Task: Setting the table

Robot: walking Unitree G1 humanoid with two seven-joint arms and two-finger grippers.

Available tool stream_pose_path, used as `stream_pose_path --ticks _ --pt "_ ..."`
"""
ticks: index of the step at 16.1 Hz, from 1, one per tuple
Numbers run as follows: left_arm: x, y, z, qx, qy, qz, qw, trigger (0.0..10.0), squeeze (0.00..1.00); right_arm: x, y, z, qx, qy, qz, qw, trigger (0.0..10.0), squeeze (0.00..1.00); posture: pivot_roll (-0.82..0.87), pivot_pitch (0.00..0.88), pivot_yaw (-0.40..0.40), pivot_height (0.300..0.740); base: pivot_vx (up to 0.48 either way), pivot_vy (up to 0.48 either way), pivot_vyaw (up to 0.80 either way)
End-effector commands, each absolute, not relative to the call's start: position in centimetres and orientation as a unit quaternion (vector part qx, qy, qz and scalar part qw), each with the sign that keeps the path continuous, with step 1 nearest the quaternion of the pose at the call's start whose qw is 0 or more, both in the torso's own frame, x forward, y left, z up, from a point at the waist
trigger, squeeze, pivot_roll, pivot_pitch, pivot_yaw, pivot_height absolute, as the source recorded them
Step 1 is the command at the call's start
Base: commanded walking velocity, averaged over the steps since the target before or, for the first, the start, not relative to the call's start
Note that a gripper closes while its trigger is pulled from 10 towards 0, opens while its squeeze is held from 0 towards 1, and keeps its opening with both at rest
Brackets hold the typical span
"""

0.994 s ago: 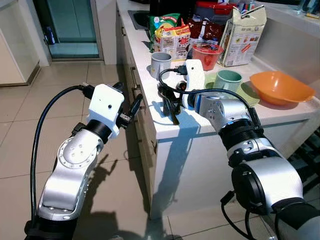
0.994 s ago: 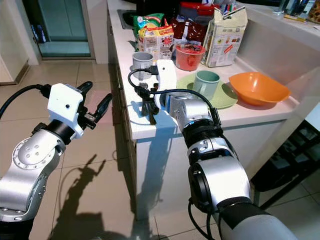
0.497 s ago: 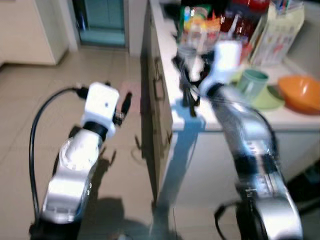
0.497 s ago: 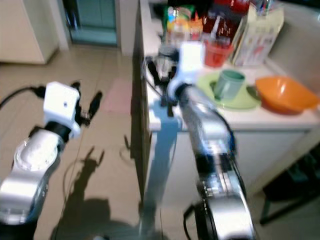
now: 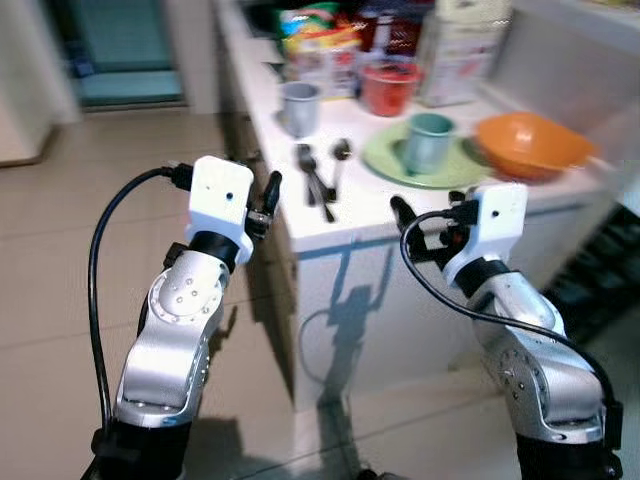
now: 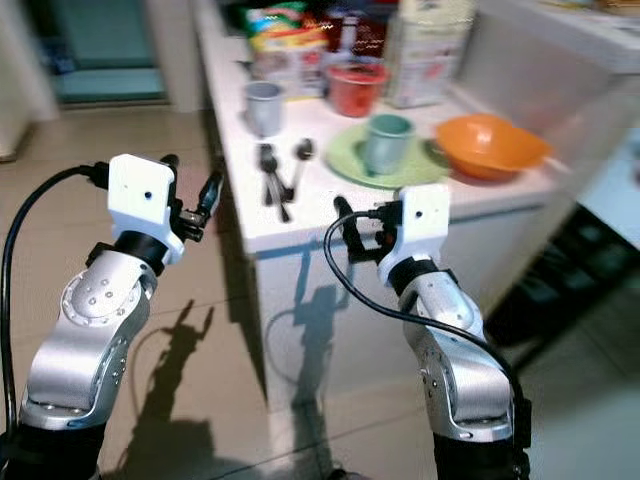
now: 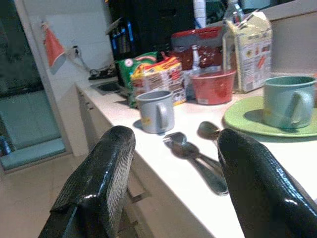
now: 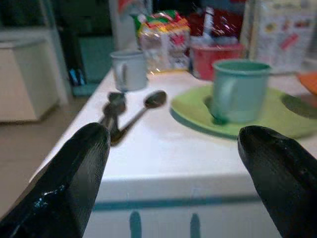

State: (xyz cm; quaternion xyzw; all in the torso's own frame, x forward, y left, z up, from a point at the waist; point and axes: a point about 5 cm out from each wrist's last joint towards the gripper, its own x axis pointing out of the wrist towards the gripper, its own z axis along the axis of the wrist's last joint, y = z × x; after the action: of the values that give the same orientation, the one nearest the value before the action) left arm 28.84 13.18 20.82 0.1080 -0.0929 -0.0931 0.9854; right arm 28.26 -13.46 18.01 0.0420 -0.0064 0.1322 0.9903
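Note:
Three pieces of dark metal cutlery [image 5: 318, 178] lie side by side on the white counter [image 5: 360, 215], near its front corner. Behind them stands a grey cup [image 5: 299, 107]. To their right a teal mug [image 5: 428, 142] stands on a green plate [image 5: 385, 160], and an orange bowl [image 5: 530, 145] sits further right. My right gripper [image 5: 428, 222] is open and empty, held in front of the counter's edge and a little above its top. My left gripper [image 5: 262, 190] is open and empty too, off the counter's left side. The left wrist view looks across the cutlery [image 7: 198, 161] between its fingers [image 7: 104, 168].
A red bowl [image 5: 390, 88], snack packets [image 5: 320, 45] and a carton [image 5: 455, 50] crowd the back of the counter. A cabinet front with drawers drops below the counter's left side. Tiled floor [image 5: 60, 260] stretches to the left towards a doorway.
My right gripper has drawn back off the counter and opened, leaving the cutlery lying there. The camera has pulled back and swung, shifting the whole scene. The left arm holds its pose.

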Motion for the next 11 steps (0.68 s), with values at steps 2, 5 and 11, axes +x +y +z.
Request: stream_pose_path --ticks 2,5,11 --pt "28.7 13.8 21.0 0.120 -0.098 -0.083 0.984 10.0 0.00 28.0 -13.0 17.9 0.038 0.004 0.141 0.989 10.0 0.00 0.01 0.000 -0.035 0.740 0.000 0.000 0.00" --pt "28.6 14.4 21.4 0.117 -0.108 -0.080 0.984 10.0 0.00 27.8 -12.7 18.1 0.038 0.008 0.145 0.989 10.0 0.00 0.01 0.000 -0.039 0.740 0.096 0.000 0.00" --pt "28.5 14.6 21.6 0.119 -0.115 -0.088 0.982 10.0 0.00 27.8 -12.6 19.0 0.032 -0.008 0.157 0.987 10.0 0.00 0.02 0.000 -0.039 0.740 0.371 0.000 0.53"
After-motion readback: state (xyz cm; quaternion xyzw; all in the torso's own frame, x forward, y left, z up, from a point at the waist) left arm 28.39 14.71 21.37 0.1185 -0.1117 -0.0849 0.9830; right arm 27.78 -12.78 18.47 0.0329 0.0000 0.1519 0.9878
